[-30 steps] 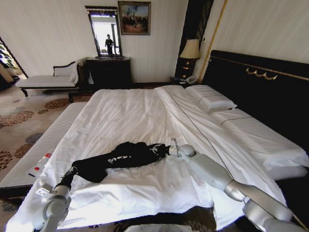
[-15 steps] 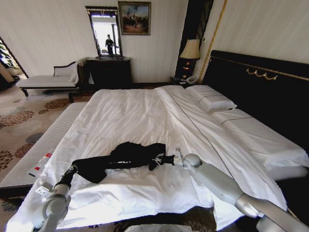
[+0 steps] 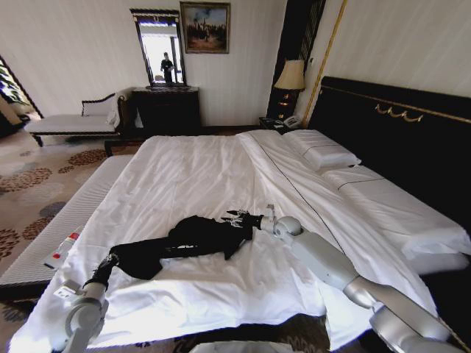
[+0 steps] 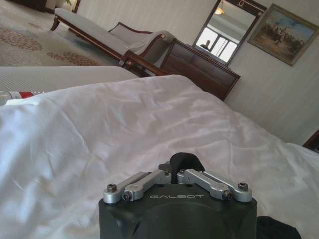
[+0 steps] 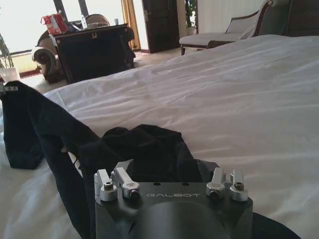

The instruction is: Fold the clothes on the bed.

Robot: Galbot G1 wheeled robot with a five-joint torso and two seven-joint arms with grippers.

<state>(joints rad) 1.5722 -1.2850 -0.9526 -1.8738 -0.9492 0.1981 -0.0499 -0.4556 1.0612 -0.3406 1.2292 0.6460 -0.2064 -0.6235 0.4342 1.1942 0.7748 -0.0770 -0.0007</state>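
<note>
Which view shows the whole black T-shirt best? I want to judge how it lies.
The head view: the T-shirt lies stretched across the bed between the left gripper and right gripper. The right wrist view shows bunched folds; the left wrist view, a pinched bit.

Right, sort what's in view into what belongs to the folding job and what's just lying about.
Belongs to the job:
black T-shirt
bed
left hand, shut on the shirt's near end
right hand, opening at its far end

Just lying about:
pillows
lamp
mirror
painting
bench
</note>
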